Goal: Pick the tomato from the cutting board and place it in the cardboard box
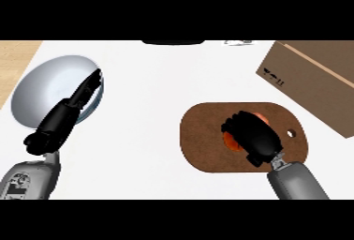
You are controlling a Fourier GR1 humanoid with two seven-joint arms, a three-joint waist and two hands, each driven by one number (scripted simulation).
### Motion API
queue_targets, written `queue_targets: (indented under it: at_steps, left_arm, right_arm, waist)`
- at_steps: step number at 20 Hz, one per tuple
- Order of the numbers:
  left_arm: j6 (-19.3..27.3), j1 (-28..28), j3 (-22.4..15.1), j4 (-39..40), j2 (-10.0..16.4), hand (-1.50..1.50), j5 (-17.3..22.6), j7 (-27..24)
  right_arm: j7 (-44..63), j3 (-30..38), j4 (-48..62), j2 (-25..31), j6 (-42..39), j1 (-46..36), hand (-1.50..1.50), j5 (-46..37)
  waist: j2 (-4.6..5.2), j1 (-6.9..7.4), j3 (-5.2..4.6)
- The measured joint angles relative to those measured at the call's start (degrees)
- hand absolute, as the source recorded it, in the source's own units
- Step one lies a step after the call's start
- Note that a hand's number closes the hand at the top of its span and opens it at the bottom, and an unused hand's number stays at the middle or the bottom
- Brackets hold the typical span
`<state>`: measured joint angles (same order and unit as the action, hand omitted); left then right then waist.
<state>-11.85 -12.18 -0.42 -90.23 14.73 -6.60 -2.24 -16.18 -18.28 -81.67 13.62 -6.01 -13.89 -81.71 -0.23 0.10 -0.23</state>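
Note:
A brown cutting board (204, 136) lies on the white counter right of centre. On it sits the tomato (231, 141), red-orange and mostly hidden under my right hand (251, 133), whose fingers curl over and round it. The cardboard box (311, 77) stands at the upper right, just beyond the board. My left hand (72, 105) rests at the left with straight fingers stretched over a grey round bowl (48, 89), holding nothing.
A dark object (173, 42) and a small pale item (239, 42) sit at the counter's far edge. A wooden strip (15, 61) shows past the counter's left side. White counter lies between the bowl and the board.

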Motion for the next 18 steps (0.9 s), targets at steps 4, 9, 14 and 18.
queue_targets:
  at_steps: [4, 9, 14, 18]
  left_arm:
    - [-0.75, -0.13, 0.83, 0.16, 0.00, 0.00, 0.19, 0.07]
    - [-1.24, -0.33, 1.40, 2.01, -0.15, 0.00, -0.61, -1.73]
    - [-1.17, -0.23, 0.91, 1.74, -0.87, 0.00, -1.12, -1.99]
    - [-1.33, -1.31, 0.97, 2.21, -1.12, 0.00, -1.06, -1.59]
  right_arm:
    - [-2.38, 0.13, 0.85, -0.58, 5.75, -0.09, 1.50, -0.75]
    - [-5.43, 0.31, 0.60, -0.94, 11.17, 0.33, 1.50, -1.18]
    - [-4.08, 6.21, 7.57, -4.93, 5.70, -7.15, 1.50, 4.54]
    - [-0.95, 12.53, 15.85, -7.67, 0.72, -16.25, 1.50, 9.03]
  waist:
    - [-0.14, -0.08, -0.17]
    - [-0.12, -0.21, -0.19]
    - [0.30, 0.63, 0.03]
    - [0.56, 1.05, 0.18]
